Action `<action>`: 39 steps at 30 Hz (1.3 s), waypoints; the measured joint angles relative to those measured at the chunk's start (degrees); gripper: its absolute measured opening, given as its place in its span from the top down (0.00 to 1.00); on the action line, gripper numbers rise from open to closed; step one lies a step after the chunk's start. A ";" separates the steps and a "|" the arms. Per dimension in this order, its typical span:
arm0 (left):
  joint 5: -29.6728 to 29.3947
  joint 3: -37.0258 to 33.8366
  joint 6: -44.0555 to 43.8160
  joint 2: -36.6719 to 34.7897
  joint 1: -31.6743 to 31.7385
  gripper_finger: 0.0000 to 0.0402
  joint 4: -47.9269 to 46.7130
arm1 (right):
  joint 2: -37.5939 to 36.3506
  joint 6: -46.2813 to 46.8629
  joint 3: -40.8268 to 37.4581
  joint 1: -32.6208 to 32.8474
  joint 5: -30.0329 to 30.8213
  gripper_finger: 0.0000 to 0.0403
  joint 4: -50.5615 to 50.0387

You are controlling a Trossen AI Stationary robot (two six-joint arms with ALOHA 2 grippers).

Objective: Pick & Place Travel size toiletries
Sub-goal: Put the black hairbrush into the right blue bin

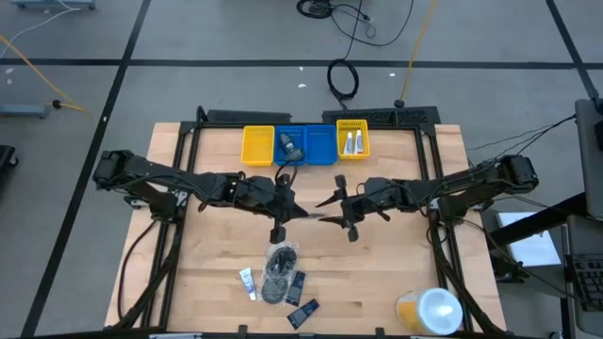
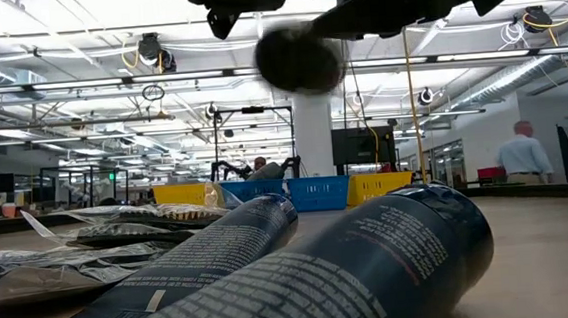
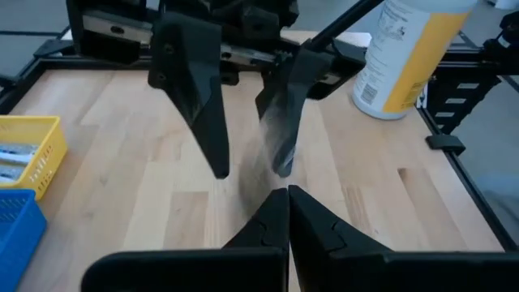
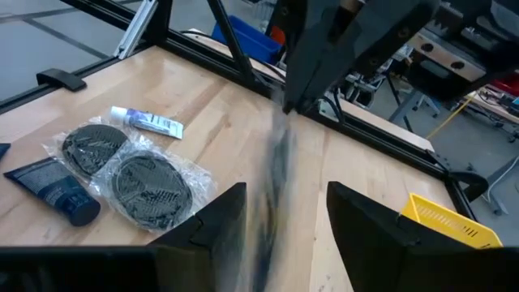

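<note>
A: What is being held mid-table?
B: A blurred dark item (image 4: 274, 174), unidentifiable, is being clenched by the left gripper (image 1: 280, 229); the right gripper (image 1: 350, 229) is spread beside it. Toiletries (image 1: 276, 273) are lying nearer the front edge.

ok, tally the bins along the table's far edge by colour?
Yellow bins: 2
Blue bins: 2
Total: 4
</note>
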 joint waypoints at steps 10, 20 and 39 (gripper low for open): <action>0.05 0.00 0.15 0.00 0.00 1.00 -0.42 | 0.00 2.56 0.00 0.00 -0.06 0.67 -1.74; -4.57 -0.10 -11.96 0.83 -1.34 0.99 -20.28 | 2.22 10.47 0.01 0.00 -0.01 0.68 -7.46; -0.92 -0.68 -22.99 13.26 7.98 0.56 -30.53 | 2.49 10.89 -0.02 0.82 -0.01 0.68 -6.32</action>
